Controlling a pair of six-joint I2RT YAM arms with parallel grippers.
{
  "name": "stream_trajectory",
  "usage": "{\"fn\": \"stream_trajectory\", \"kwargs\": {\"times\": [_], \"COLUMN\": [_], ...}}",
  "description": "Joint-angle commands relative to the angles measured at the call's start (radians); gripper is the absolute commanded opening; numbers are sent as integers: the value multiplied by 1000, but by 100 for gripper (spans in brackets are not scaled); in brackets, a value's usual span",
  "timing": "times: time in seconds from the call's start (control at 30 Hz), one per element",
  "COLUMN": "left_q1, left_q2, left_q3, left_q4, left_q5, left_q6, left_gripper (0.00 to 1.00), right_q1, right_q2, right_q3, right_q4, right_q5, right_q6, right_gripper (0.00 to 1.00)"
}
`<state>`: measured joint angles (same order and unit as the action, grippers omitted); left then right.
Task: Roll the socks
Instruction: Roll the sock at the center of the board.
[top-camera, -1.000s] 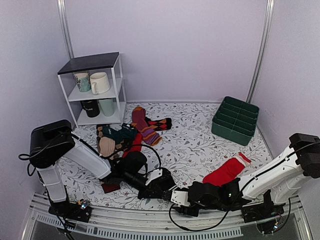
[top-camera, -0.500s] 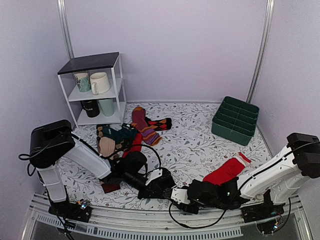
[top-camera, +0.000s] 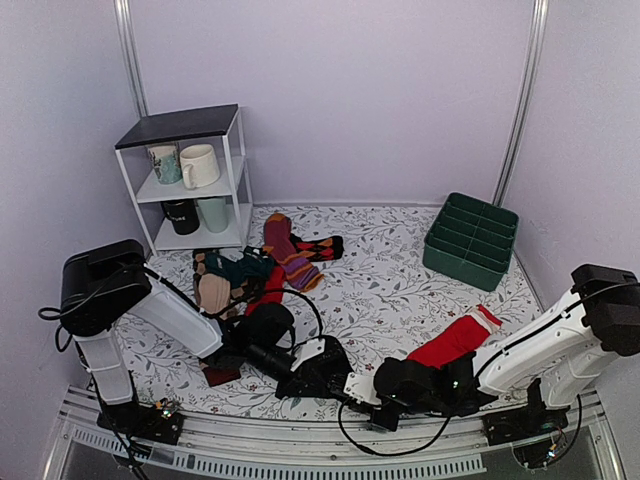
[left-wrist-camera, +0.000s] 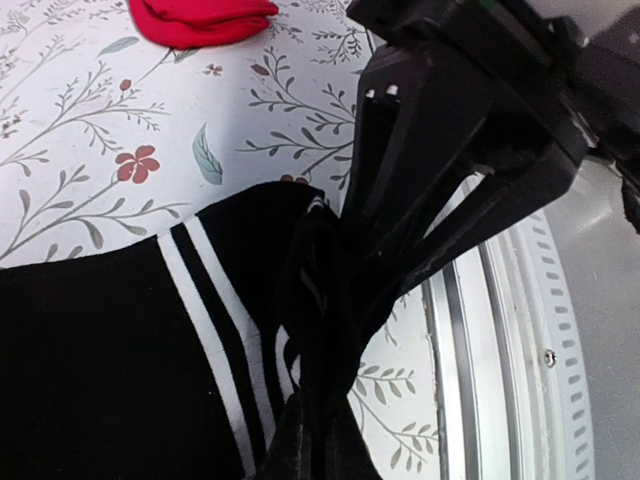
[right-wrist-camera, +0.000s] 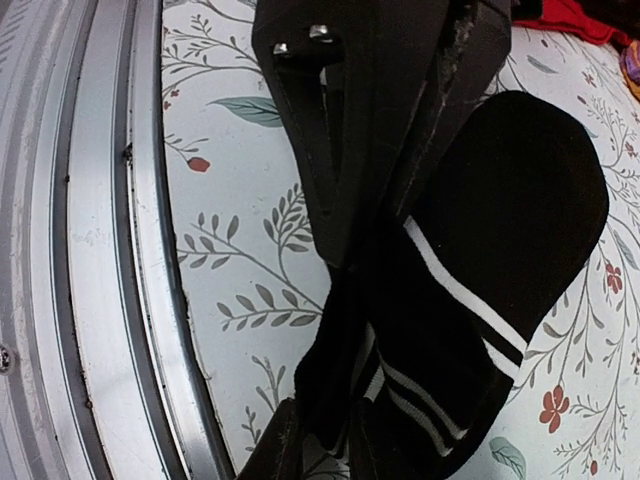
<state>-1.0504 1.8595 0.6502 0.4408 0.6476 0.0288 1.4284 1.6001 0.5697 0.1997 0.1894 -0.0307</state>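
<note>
Where the left claw (right-wrist-camera: 350, 255) clamps and the right claw (left-wrist-camera: 345, 240) closes around their striped cuffs, the socks (right-wrist-camera: 520, 200) stretch flat, toes leftward.

On your desk (top-camera: 400, 290), the shelf unit (top-camera: 150, 190) stands at the far left, with 4 mugs (top-camera: 198, 165) on its 2 lower levels. A sock heap (top-camera: 245, 272) lies just in front of it. The divided bin (top-camera: 470, 240) sits at the far right, with a lone sock (top-camera: 455, 340) nearer you. The socks (left-wrist-camera: 100, 350) lie at the near edge, centre, between the left tool (top-camera: 330, 383) and the right tool (top-camera: 356, 390), which touch them from either side.
</note>
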Motion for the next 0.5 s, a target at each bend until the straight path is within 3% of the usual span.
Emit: {"fn": "stream_trajectory", "kwargs": {"times": [0.0,0.07,0.17,0.2,0.47], "left_q1": [0,1,1,1,1], "left_q2": [59,68,66,63,67], "left_q3": [-34,-31,-31,-33,-34], "left_q4": [-129,-129,-130,-129,-129], "left_q5": [-28,-23,-22,-24,-24], "left_q6": [9,11,14,14,9], "left_gripper": [0,0,0,0,0], "right_q1": [-25,-25,-25,-24,-19], "right_q2": [19,8,-25,-39,-132], "right_q3": [-1,-1,-4,-7,-23], "right_q4": [-87,-85,-72,-60,-2], "right_q5": [-29,1,14,10,-21], "right_q6": [107,111,95,78,-46], "right_gripper": [18,25,50,54,56]}}
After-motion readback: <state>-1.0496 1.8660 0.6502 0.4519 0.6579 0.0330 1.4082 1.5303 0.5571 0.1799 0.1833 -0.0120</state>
